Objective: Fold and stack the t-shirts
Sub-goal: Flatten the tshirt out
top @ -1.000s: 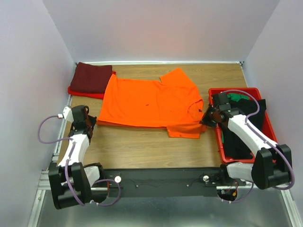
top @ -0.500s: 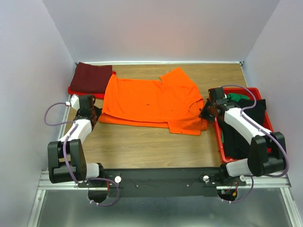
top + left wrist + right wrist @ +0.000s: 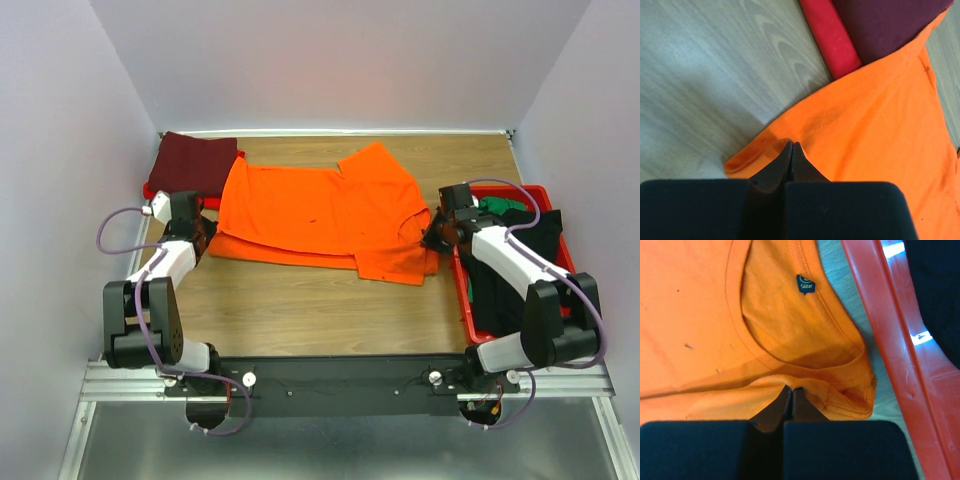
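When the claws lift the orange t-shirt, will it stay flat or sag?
Probably it sags: the orange t-shirt folds limply at the left claw. It seems light, thin cloth. The right claw pinches a stitched edge, so slipping looks unlikely.

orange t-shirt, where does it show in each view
Top external: orange t-shirt spread out mid-picture.
Left wrist: fills the lower right, beside the maroon shirt.
Right wrist: fills the left and centre, beside the red tray.
Shared landmark: the wood table.
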